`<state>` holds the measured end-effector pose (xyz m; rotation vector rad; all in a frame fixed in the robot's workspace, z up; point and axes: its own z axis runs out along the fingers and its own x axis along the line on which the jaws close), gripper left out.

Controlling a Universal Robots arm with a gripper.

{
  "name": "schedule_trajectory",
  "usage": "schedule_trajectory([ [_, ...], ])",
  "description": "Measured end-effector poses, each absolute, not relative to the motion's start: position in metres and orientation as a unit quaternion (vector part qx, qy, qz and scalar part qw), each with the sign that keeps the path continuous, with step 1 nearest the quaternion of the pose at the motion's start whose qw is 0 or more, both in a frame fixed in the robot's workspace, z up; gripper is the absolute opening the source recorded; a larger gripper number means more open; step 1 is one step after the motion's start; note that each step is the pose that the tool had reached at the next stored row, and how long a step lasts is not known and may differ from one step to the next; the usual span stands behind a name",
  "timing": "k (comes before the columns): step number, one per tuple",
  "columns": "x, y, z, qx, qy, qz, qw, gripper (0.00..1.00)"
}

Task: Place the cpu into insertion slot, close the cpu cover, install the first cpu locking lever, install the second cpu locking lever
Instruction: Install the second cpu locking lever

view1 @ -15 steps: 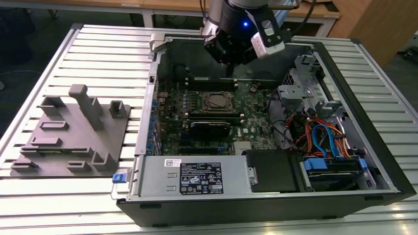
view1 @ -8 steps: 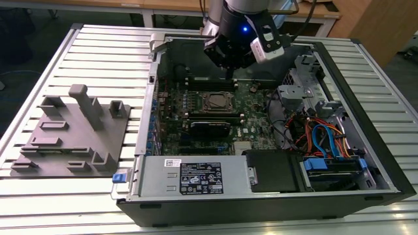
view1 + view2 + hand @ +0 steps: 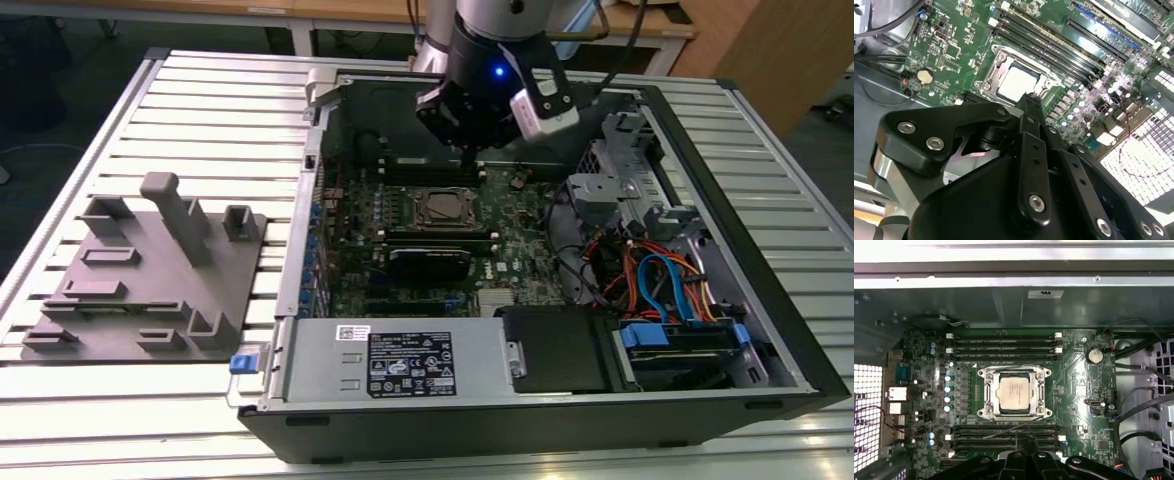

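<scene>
The cpu (image 3: 1014, 391) shows its dull silver top in the insertion slot (image 3: 1044, 374) on the green board, also seen in the exterior view (image 3: 445, 208) and the second wrist view (image 3: 1016, 82). The cpu cover (image 3: 986, 390) lies flat as a silvery frame around it. A thin wire locking lever (image 3: 1021, 423) slants out over the memory slots on the socket's near side. My gripper (image 3: 1025, 437) hangs above the board just beside the socket, at that lever's side, fingers together and holding nothing. It shows in the second wrist view (image 3: 1029, 102) and the exterior view (image 3: 467, 152) too.
Long black memory slots (image 3: 1004, 345) flank the socket on both sides. The open case holds a power supply (image 3: 400, 365), a drive cage (image 3: 614, 180) and loose coloured cables (image 3: 654, 280). A grey fixture plate (image 3: 147, 270) lies on the slatted table at the exterior view's left.
</scene>
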<state>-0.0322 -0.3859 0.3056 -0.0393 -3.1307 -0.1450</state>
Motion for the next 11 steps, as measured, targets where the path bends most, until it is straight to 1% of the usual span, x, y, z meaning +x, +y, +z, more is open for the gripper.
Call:
schedule_trajectory([
  [11, -0.032, -0.389, 0.291, -0.013, -0.999, -0.046, 0.004, 0.11],
])
